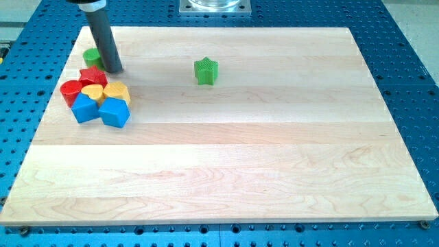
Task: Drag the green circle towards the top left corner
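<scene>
The tool is a straight dark rod without jaws, so nothing can be opened, closed or grasped by it; its lower end, my tip (114,69), is set on the wooden table (226,171) near the view's top left. The green circle (91,57) is found just to the view's left of the rod, partly hidden by it; whether it is actually touched by the rod cannot be told. The tip is placed just above the cluster of blocks, close to the red star (92,75).

Counted by colour, 2 green blocks are seen: the circle and 1 green star (206,70), which is set alone, well apart towards the view's top centre. 2 red blocks are seen: the star and 1 rounded red block (70,91) at the cluster's left. 2 yellow blocks are seen: 1 small yellow heart (92,92) in the middle of the cluster and 1 yellow block (118,91) to its right; the latter's shape cannot be made out. 2 blue blocks are seen: 1 blue block (84,108) and 1 blue cube (115,113), side by side at the cluster's lower edge.
</scene>
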